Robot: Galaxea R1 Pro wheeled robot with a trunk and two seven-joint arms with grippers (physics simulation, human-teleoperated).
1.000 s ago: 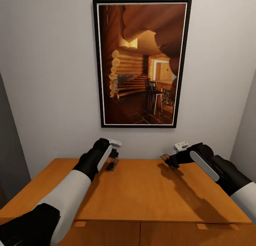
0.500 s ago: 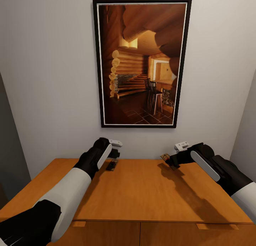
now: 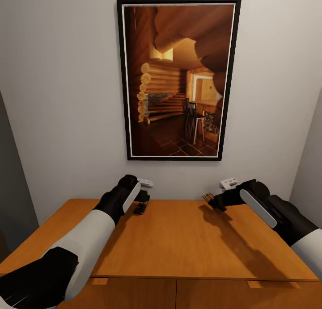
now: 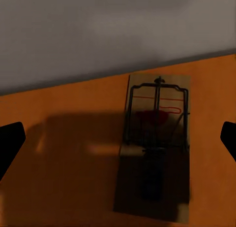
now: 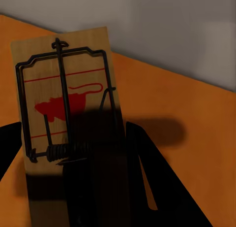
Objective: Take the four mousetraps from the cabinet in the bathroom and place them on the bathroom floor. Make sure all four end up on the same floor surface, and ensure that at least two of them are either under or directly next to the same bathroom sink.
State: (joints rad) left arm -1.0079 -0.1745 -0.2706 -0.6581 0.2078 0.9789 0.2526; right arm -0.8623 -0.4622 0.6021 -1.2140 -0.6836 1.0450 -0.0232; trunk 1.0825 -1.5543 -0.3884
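Observation:
Two mousetraps show on the orange-brown cabinet (image 3: 179,242). One mousetrap (image 3: 140,208) lies flat on the top near the back wall. My left gripper (image 3: 142,198) hovers just above it, open. In the left wrist view that trap (image 4: 155,143) lies between the widely spread fingertips (image 4: 10,145), closer to one side. My right gripper (image 3: 215,202) is shut on a second mousetrap (image 3: 207,197), held tilted a little above the cabinet top at the back right. The right wrist view shows this trap (image 5: 64,109) with its red mouse print, clamped in my right gripper (image 5: 73,187).
A large framed picture (image 3: 179,77) of a log interior hangs on the white wall right behind the cabinet. Small tab handles (image 3: 100,281) sit along the cabinet's front edge. Grey walls close in at both sides.
My left gripper has sunk slightly toward the trap lying on the cabinet. The right gripper, still holding its trap, has barely shifted.

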